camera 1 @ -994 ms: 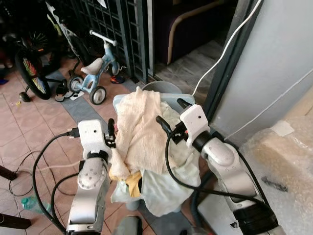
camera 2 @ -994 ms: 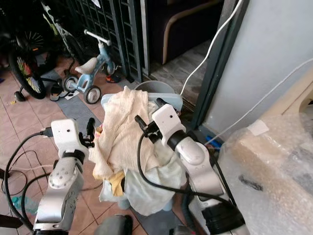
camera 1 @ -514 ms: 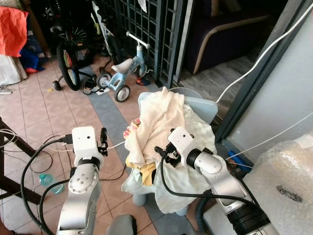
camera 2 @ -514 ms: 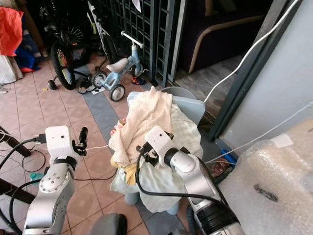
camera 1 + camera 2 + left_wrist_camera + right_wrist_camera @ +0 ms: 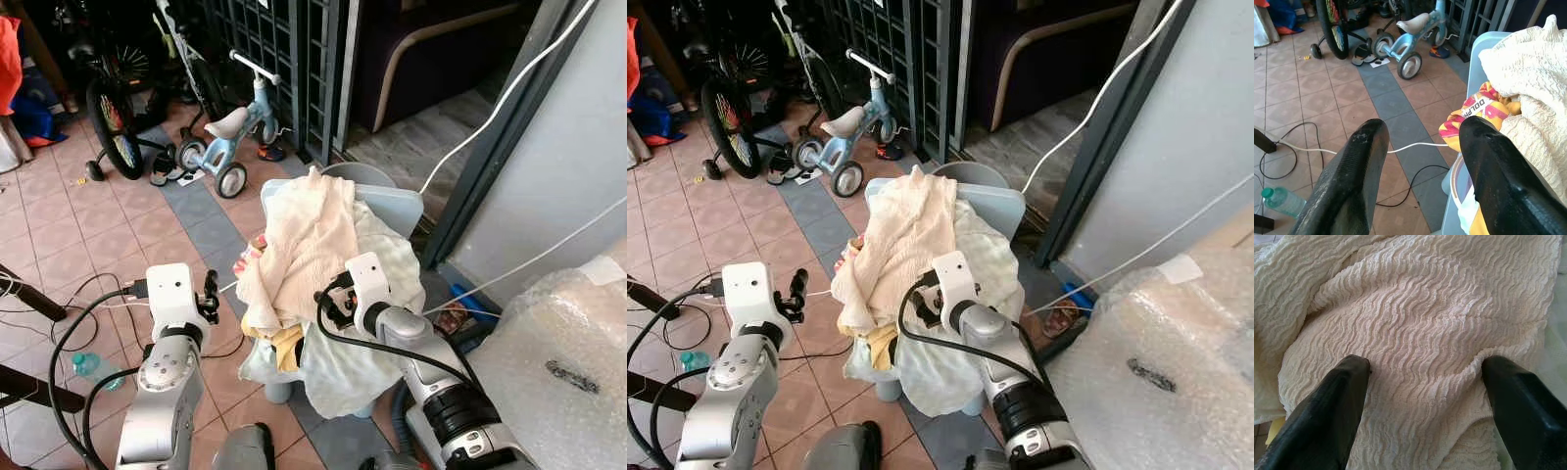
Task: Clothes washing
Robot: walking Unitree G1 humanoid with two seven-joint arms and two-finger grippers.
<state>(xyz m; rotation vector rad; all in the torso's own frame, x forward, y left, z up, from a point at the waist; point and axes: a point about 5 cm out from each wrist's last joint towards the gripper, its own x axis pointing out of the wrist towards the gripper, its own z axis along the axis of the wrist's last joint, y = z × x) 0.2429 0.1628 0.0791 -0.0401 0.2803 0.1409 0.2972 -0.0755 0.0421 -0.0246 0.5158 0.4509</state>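
Observation:
A pale blue basket (image 5: 394, 203) stands on the tiled floor, heaped with laundry. A cream crinkled cloth (image 5: 306, 240) lies on top, and a pale green cloth (image 5: 345, 372) hangs over the front. A yellow and red garment (image 5: 1475, 108) pokes out at the left side. My right gripper (image 5: 1425, 377) is open, both fingertips pressed against the cream cloth at the front of the heap. My left gripper (image 5: 210, 292) is open and holds nothing. It hangs over the floor, a little to the left of the basket.
A child's blue tricycle (image 5: 231, 132) and a bicycle wheel (image 5: 108, 122) stand at the back left before a dark metal grille (image 5: 284, 39). Cables (image 5: 1352, 149) and a plastic bottle (image 5: 86, 364) lie on the tiles. A bubble-wrapped object (image 5: 568, 362) is close on the right.
The camera has shifted. My right gripper has come down from the top of the heap to the front of the cream cloth. My left gripper now sits farther from the basket.

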